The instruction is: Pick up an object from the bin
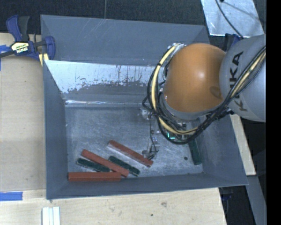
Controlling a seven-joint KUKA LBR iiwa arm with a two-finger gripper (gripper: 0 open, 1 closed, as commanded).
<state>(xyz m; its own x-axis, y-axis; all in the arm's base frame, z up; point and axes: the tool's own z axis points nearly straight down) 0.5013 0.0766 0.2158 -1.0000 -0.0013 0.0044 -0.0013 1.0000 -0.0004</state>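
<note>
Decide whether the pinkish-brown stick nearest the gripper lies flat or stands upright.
Flat: the pinkish-brown stick lies lengthwise on the bin floor, its right end near the gripper.

A flat, pale reddish-brown stick point(129, 153) lies slanted on the bin floor, its right end at the tip of the gripper point(152, 150). Just to its left lie a second reddish stick point(104, 162), a third reddish stick point(94, 176) and a dark green strip point(124, 165), close together. A dark green bar point(195, 153) lies to the gripper's right.

The grey arm point(247, 78) bears partly hidden black "KUKA" lettering.
</note>
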